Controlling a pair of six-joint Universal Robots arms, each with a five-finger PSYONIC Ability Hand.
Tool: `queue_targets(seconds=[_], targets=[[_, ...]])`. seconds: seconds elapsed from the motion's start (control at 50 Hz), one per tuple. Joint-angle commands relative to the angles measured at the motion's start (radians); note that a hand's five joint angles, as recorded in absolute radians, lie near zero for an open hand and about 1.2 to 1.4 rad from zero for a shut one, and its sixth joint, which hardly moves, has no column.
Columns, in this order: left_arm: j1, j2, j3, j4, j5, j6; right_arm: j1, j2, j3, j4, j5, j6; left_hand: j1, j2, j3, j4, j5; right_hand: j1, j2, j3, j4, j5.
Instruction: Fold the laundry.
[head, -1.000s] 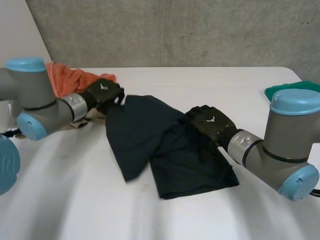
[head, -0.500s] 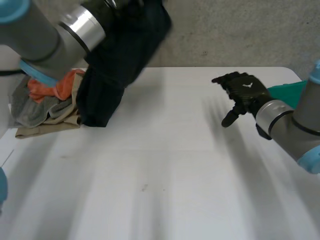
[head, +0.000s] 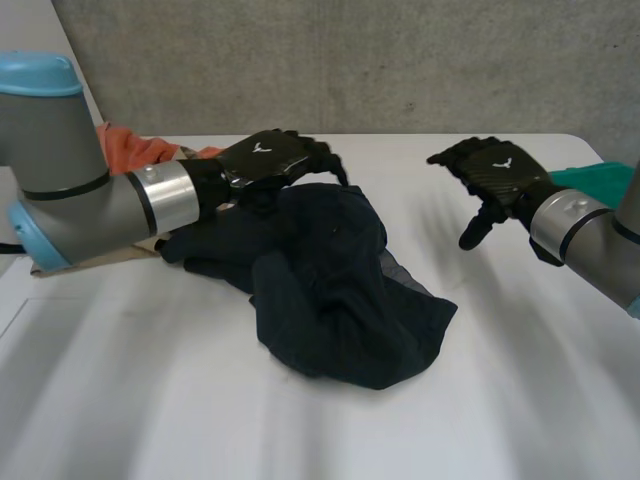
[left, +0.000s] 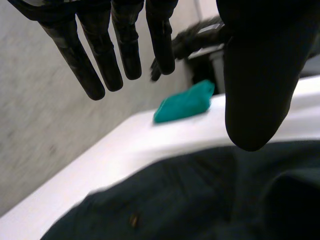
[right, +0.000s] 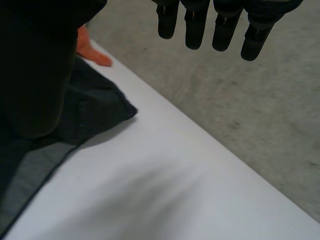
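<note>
I saw the left hand (head: 268, 160) hovering palm-down over the far edge of the crumpled dark navy cloth (head: 340, 290), its grey arm (head: 90, 200) reaching in low across the white desk (head: 520, 380). From its own wrist camera, the fingers (left: 127, 50) were stretched out straight and the thumb (left: 260, 75) stood well apart from them. Nothing was pinched between them, and the dark cloth (left: 200, 195) spread out below the palm. So that hand was open and held nothing.

The right hand (head: 492, 172) hung above the desk, well apart from the dark cloth and to its far right. Its fingers drooped loosely. In its wrist camera the fingers (right: 195, 30) pointed out slack, with the thumb (right: 35, 65) off to one side. It was also open and empty.

The dark cloth itself lay in a rumpled heap near the middle of the desk. Its near edge was spread flatter than the bunched part under the left hand.

A crumpled orange cloth (head: 135, 148) sat beyond the left arm, on the far left of the dark cloth. The right wrist camera caught a bit of it (right: 92, 52) past a corner of the dark cloth (right: 95, 110). A folded teal cloth (head: 590, 180) lay at the desk's far right edge, behind the right hand. The left wrist camera showed it (left: 185, 102) more fully, near the desk's edge.
</note>
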Motion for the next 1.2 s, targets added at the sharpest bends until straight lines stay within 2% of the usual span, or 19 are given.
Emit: queue_targets(seconds=[0.02, 0.06, 0.18, 0.34, 0.44, 0.54, 0.64, 0.7, 0.76, 0.9, 1.02, 1.2], targets=[[-0.004, 0.066, -0.081, -0.157, -0.245, 0.061, 0.048, -0.004, -0.001, 0.147, -0.007, -0.092, 0.017, 0.021, 0.021, 0.036, 0.041, -0.042, -0.028, -0.029, -0.036, -0.047], [-0.013, 0.094, -0.145, -0.167, -0.313, 0.052, 0.059, -0.007, 0.003, 0.231, 0.012, -0.138, 0.017, 0.021, 0.021, 0.036, 0.041, 0.039, 0.053, 0.052, 0.046, 0.034], [-0.053, 0.18, -0.334, -0.119, -0.426, 0.023, 0.082, -0.016, 0.062, 0.331, 0.032, -0.212, 0.014, 0.019, 0.018, 0.033, 0.038, 0.128, 0.142, 0.141, 0.134, 0.123], [-0.128, 0.371, -0.584, 0.049, -0.589, 0.018, 0.096, 0.005, 0.17, 0.168, 0.027, -0.333, -0.021, -0.017, -0.017, -0.002, 0.003, 0.134, 0.148, 0.147, 0.14, 0.129], [-0.149, 0.488, -0.652, 0.135, -0.689, 0.021, 0.091, 0.004, 0.21, 0.104, 0.015, -0.336, -0.112, -0.107, -0.108, -0.093, -0.088, 0.131, 0.145, 0.144, 0.137, 0.126], [-0.197, 0.551, -0.695, 0.14, -0.735, 0.026, 0.088, -0.001, 0.247, 0.084, -0.005, -0.356, -0.235, -0.231, -0.231, -0.216, -0.212, 0.128, 0.142, 0.141, 0.134, 0.123], [-0.279, 0.568, -0.752, 0.085, -0.75, 0.061, 0.085, -0.01, 0.287, 0.074, -0.017, -0.408, -0.241, -0.237, -0.237, -0.222, -0.218, 0.134, 0.148, 0.147, 0.14, 0.129], [-0.301, 0.573, -0.784, 0.059, -0.761, 0.089, 0.085, -0.01, 0.299, 0.061, -0.03, -0.431, -0.241, -0.237, -0.237, -0.222, -0.218, 0.145, 0.159, 0.159, 0.152, 0.141], [-0.309, 0.573, -0.804, 0.05, -0.773, 0.106, 0.078, -0.01, 0.315, 0.038, -0.046, -0.443, -0.233, -0.228, -0.229, -0.213, -0.209, 0.254, 0.268, 0.267, 0.261, 0.249], [-0.307, 0.556, -0.848, 0.056, -0.808, 0.136, 0.061, 0.005, 0.332, -0.029, -0.079, -0.442, -0.224, -0.219, -0.22, -0.205, -0.2, 0.269, 0.283, 0.282, 0.275, 0.264], [-0.301, 0.494, -0.852, 0.091, -0.831, 0.167, 0.064, 0.036, 0.333, -0.074, -0.083, -0.445, -0.031, -0.026, -0.027, -0.011, -0.007, 0.33, 0.344, 0.344, 0.337, 0.326], [-0.293, 0.413, -0.826, 0.163, -0.881, 0.227, 0.067, 0.082, 0.322, -0.126, -0.077, -0.453, 0.633, 0.637, 0.637, 0.652, 0.656, 0.401, 0.415, 0.414, 0.407, 0.396]])
